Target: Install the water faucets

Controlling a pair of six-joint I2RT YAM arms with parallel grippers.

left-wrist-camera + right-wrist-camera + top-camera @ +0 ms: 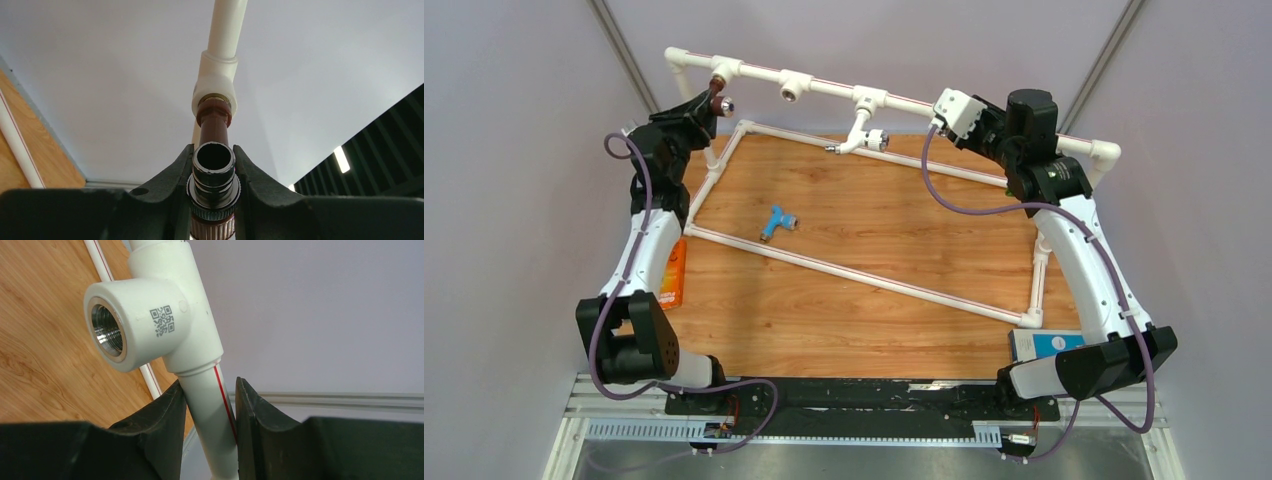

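"Brown faucet [214,131], where is it?" asked Mia.

"Up at the back, at the left end of the pipe frame [894,98]. Its screw end sits in the socket there. The left gripper [214,165] is pinched on its round spout end, one finger on each side."

"Is it tight?"

"I can't tell. I think it is being screwed in now."

"And the other hand?"

"The right gripper [209,405] is squeezed narrow on the white pipe, just under an empty socket [107,332]. I think it holds the frame steady."

"What is done?"

"The white faucet [860,132] hangs from its socket on the top pipe. That one looks done. The brown one is nearly done, I think."

"What is left?"

"The blue faucet [776,220] lies on the wooden table [874,290], inside the frame. Nobody is touching it. The socket [793,92] between brown and white has nothing in it. I see just a bit of a green one, behind the right arm."

"Is there room?"

"Lots of bare wood around the blue one, but a low pipe runs just beside it. Up at the back the wall is near, so the hands have little room behind the top pipe."
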